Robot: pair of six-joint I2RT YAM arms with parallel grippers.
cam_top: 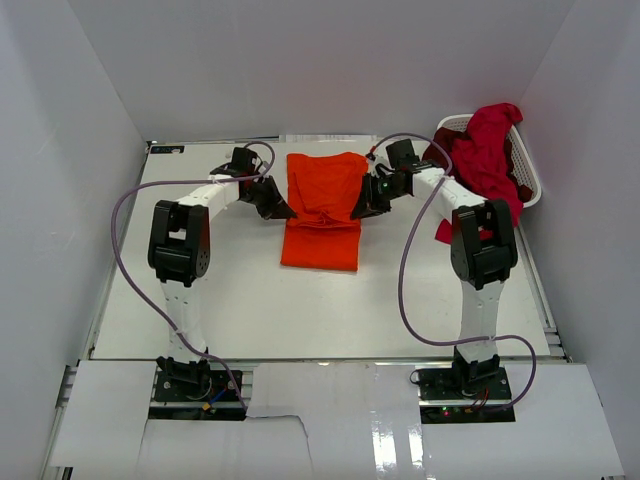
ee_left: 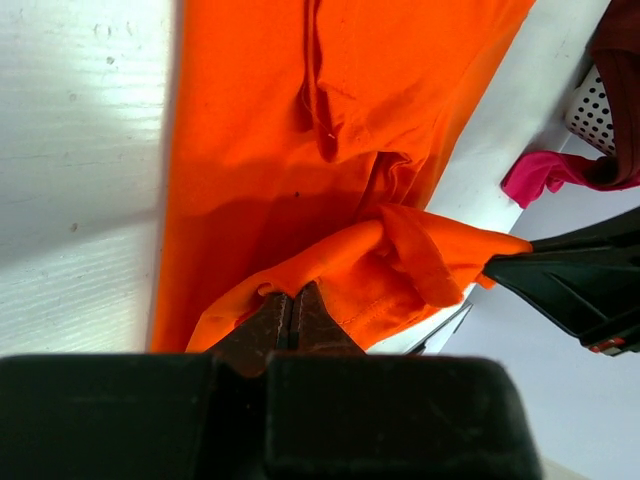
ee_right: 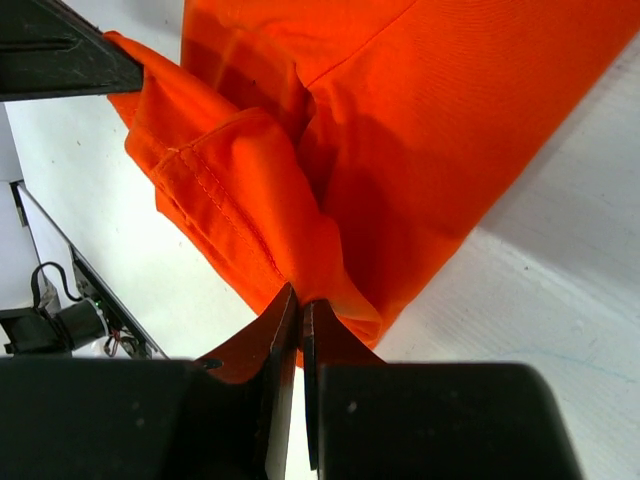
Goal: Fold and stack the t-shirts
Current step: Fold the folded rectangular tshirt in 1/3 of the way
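No legible text, orange t-shirt [cam_top: 322,205] plain, no labels or numbers readable

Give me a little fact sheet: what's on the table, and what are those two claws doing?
Orange t-shirt: lying mid-table, partly folded lengthwise
Left gripper: shut, pinching cloth at the shirt's left edge
Right gripper: shut, pinching cloth at the shirt's right edge
Basket: white, at the far right corner
Red t-shirts: heaped in the basket, spilling over its rim
Stack: none started yet
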